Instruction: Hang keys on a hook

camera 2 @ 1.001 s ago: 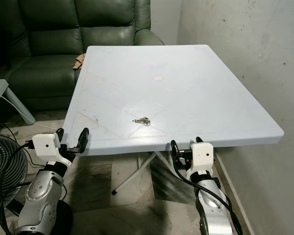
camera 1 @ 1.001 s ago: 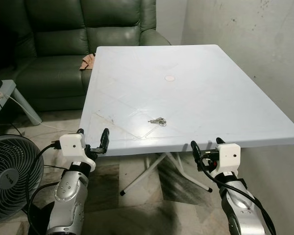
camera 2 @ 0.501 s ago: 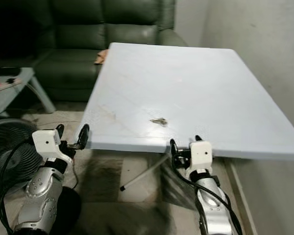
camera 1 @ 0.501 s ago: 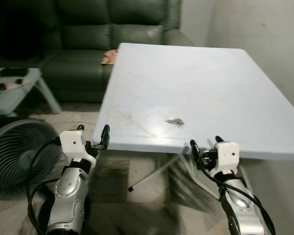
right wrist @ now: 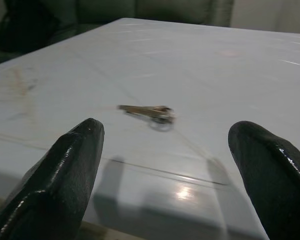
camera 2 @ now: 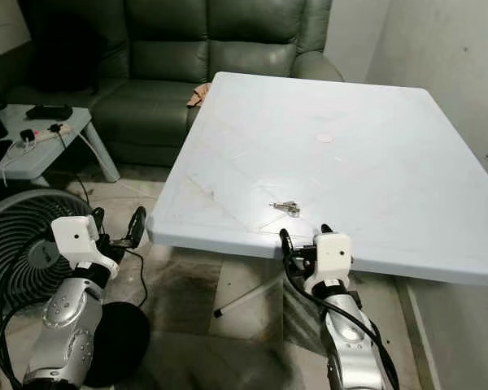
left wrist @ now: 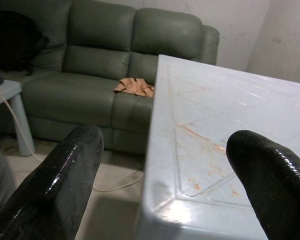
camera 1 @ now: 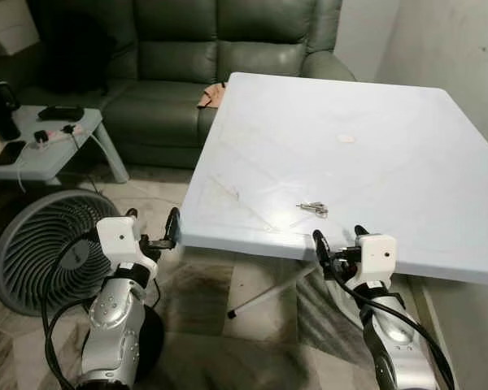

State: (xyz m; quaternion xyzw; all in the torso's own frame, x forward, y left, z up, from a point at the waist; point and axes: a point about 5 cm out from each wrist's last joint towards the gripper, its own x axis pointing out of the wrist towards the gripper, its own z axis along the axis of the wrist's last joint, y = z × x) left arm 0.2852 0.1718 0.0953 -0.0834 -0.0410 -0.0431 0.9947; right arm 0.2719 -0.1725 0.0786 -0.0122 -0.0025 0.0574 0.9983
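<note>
A white plastic desk (camera 1: 374,106) takes up the centre and right of the left eye view, and the keys (camera 1: 313,209) lie flat on it near its front edge, a little right of the frame's middle. In the right wrist view the keys (right wrist: 149,113) rest on the desk surface between the two black fingertips and further away than them, touching neither.

The right gripper (camera 1: 338,241) sits in the lower right of the frame, just below the desk's front edge and near the keys, with its fingers spread wide and nothing between them. The left gripper (camera 1: 152,227) is in the lower left, at the desk's near left corner, its fingers also spread apart and empty; the left wrist view shows that corner of the desk (left wrist: 210,150) between the two fingers.

A dark green sofa (camera 1: 220,57) stands behind the desk at the top of the frame, with a small orange cloth (camera 1: 211,95) on its seat. A round floor fan (camera 1: 41,244) sits at the left edge, and a low pale side table (camera 1: 41,158) with small items on it is in the upper left.
</note>
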